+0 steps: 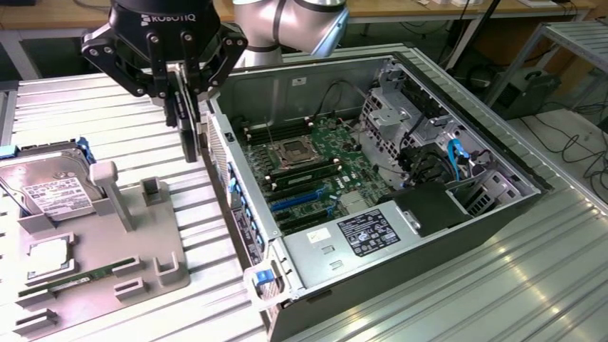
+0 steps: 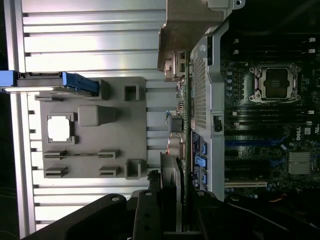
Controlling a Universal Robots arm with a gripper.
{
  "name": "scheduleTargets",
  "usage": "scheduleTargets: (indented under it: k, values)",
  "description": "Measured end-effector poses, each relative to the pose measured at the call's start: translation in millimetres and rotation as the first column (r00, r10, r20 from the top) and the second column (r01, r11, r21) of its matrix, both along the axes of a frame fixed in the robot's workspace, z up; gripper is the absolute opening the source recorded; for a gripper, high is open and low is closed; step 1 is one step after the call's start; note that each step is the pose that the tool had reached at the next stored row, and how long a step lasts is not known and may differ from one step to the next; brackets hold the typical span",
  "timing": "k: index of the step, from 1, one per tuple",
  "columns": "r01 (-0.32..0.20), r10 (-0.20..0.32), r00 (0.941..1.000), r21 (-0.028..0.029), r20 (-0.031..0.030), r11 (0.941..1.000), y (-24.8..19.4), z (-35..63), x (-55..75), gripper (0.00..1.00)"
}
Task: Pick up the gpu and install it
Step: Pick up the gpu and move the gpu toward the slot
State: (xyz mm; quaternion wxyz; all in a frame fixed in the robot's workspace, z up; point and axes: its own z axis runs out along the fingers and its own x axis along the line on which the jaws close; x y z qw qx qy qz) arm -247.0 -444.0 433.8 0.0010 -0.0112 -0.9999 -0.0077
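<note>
Gripper (image 1: 187, 96) fingers (image 1: 175, 96) clenched on gpu (image 1: 190, 139). Card hangs edge-on above counter (image 1: 114, 107), just outside open case (image 1: 399, 285) wall. Vertical hold likely suits motherboard (image 1: 314, 171) slot insertion.

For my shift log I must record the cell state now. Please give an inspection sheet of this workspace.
Surface: ribbed aluminium table, bearing a grey parts fixture and an open computer case.
Job's things: gpu held upright, edge-on, in the air beside the case's wall; not in a slot.
Clutter: hard drive and RAM stick on the fixture.
Grippers: gripper shut on the gpu.
Cables: blue cable inside the case; black cables on the floor.
Surroundings: wooden bench, metal rack.
</note>
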Motion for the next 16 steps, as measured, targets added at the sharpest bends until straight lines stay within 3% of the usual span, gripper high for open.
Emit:
scheduleTargets:
  k: [16]
  values:
    - [0.000,0.000,1.0000,0.0000,0.0000,1.0000,0.0,-0.5,18.3,0.28]
